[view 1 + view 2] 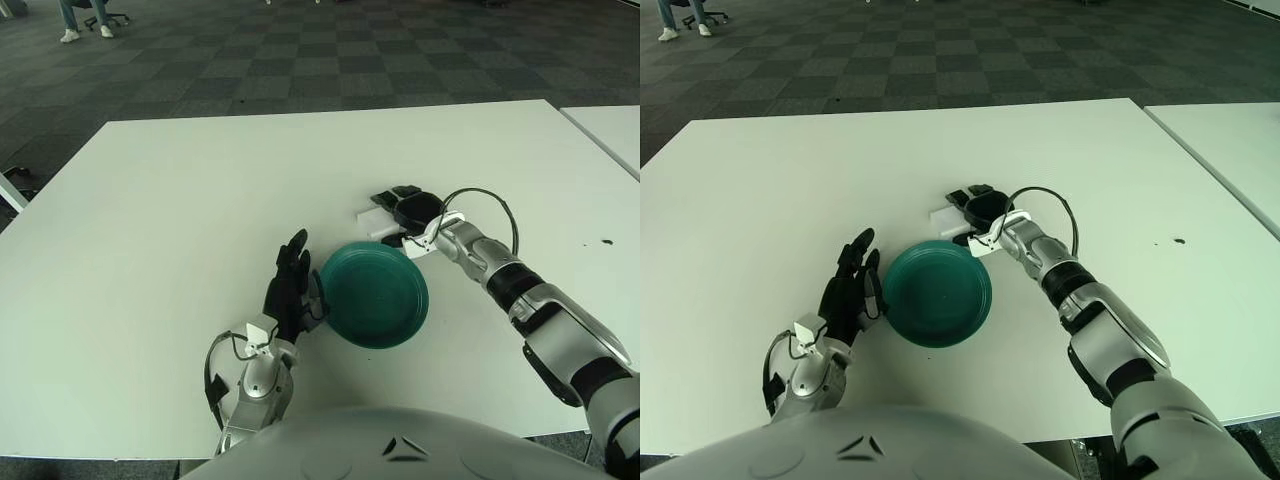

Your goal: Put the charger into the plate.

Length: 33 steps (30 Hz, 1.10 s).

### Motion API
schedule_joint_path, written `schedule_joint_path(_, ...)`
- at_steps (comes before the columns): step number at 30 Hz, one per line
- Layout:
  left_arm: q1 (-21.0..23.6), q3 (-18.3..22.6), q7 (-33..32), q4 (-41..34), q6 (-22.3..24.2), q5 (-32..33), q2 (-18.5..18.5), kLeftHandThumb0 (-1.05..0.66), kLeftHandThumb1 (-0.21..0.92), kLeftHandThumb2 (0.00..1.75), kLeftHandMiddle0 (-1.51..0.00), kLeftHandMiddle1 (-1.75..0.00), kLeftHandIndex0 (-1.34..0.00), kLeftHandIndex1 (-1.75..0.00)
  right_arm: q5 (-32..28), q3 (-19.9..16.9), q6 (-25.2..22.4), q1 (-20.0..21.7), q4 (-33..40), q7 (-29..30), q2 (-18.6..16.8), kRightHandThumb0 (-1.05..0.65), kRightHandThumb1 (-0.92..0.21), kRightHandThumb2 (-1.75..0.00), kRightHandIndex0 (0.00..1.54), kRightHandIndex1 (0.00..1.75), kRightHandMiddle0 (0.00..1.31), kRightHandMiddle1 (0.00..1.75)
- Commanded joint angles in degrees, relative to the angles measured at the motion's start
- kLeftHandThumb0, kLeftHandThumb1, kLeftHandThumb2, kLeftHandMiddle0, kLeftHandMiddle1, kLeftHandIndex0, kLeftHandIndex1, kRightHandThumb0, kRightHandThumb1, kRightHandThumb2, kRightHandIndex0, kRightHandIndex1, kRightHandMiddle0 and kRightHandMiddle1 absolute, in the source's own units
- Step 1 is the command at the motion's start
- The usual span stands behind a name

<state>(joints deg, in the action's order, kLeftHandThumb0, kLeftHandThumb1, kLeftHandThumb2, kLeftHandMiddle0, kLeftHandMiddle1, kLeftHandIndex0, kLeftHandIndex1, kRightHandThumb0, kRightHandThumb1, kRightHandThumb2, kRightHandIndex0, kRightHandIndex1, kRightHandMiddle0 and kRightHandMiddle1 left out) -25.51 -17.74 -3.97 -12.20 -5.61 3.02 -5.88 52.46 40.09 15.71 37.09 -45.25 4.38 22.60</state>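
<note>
Charger [372, 212] is a small white block on the white surface [150, 220], at approx 12 o'clock from the green plate [374, 293], just off its far rim and not in it. Only partly covered by the right hand [408, 208], so a broad white part shows at the hand's 9 o'clock side. Long axis looks to run roughly 9-to-3 across the surface, tilted a bit; which end is which, can't tell.

Right hand's dark fingers are spread wide around the charger, touching it; whether it's lifted off the surface, can't tell. Forearm runs off toward 4 o'clock, w/ a black cable loop above the wrist.

Plate sits upright, nothing in it, plain green inside.

Left hand [291, 285] is at the plate's 9 o'clock, just beside the rim, fingers straight and apart, pointing to 12, holding nothing.

Right eye view shows slightly more of the white block [943, 214] sticking out past the fingers; left eye view shows a chair and someone's legs [82, 18] at the far 11 o'clock corner of the carpet floor [300, 60].
</note>
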Motion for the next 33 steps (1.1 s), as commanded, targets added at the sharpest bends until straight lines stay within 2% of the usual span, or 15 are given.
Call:
schedule_joint_path(1, -0.25, -0.52, -0.42, -0.18, 0.89, -0.03, -1.47, -0.91, 0.92, 1.09, -0.22, 0.0, 0.0, -0.41, 1.5, 1.82, 0.6, -0.43, -1.58, -0.9, -0.73, -0.7, -0.92, -0.57, 0.22, 0.01, 0.0, 0.41)
schedule_joint_path(15, -0.17, -1.34, -1.51, 0.46, 0.23, -0.8, -1.8, -0.93, 0.92, 1.1, -0.21, 0.0, 0.0, -0.41, 1.58, 4.08, 6.03, 1.89, -1.38, -2.71, 1.09, -0.7, -0.92, -0.58, 0.25, 0.02, 0.0, 0.47)
schedule_joint_path(22, 0.05, -1.75, -1.55, 0.63, 0.25, -1.25, -1.6, -0.93, 0.92, 1.11, -0.2, 0.0, 0.0, -0.39, 0.17, 3.59, 9.44, 2.58, 3.99, -9.17, 3.0, -0.68, -0.92, -0.54, 0.3, 0.03, 0.0, 0.55)
schedule_joint_path(25, 0.18, -1.75, -1.8, 0.66, 0.54, -0.98, -2.13, -0.92, 0.92, 1.1, -0.2, 0.0, 0.0, -0.39, 0.47, 4.33, 12.9, 3.79, 4.09, -11.61, 4.21, -0.68, -0.92, -0.51, 0.32, 0.03, 0.0, 0.59)
schedule_joint_path(33, -0.24, -2.37, -2.47, 0.54, 0.09, -0.46, -2.9, -0.91, 0.92, 1.1, -0.2, 0.0, 0.0, -0.38, 0.42, 5.18, 17.37, 6.65, 4.29, -18.92, 5.27, -0.7, -0.92, -0.46, 0.35, 0.03, 0.0, 0.59)
